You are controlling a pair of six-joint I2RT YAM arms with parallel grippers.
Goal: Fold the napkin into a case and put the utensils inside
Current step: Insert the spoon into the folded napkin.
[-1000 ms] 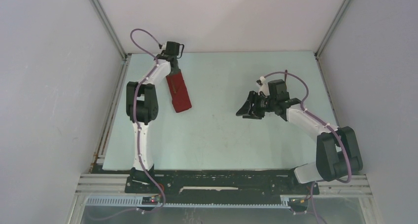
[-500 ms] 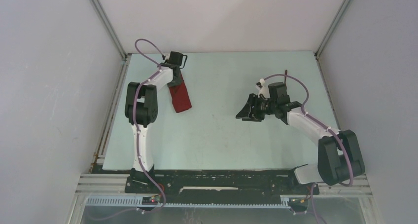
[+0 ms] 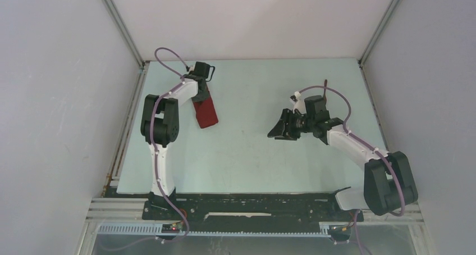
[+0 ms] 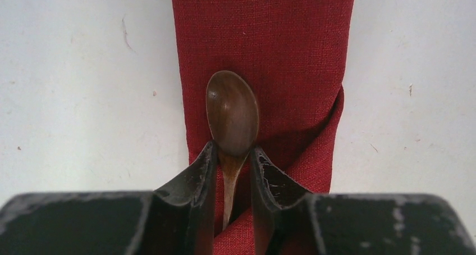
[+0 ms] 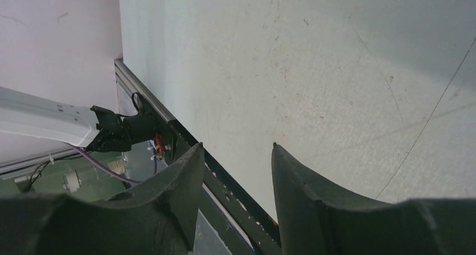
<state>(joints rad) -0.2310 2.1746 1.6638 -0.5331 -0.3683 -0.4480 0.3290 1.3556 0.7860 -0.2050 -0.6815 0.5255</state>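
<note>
1. From high above the near edge, we look down from afar on the whole pale green table point(image 3: 252, 154).
2. At the left wrist we look down, very close, on the narrow dark red cloth case point(image 4: 264, 41), also seen from above.
3. At the right wrist we look low across the table toward the white left arm point(image 5: 45, 123), shared with the top view.

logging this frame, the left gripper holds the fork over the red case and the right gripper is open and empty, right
Not the fork. The left wrist view shows the left gripper shut on the spoon, gripped at its neck, its rounded bowl over the red case. The rest stands: the right gripper is open and empty.
</note>
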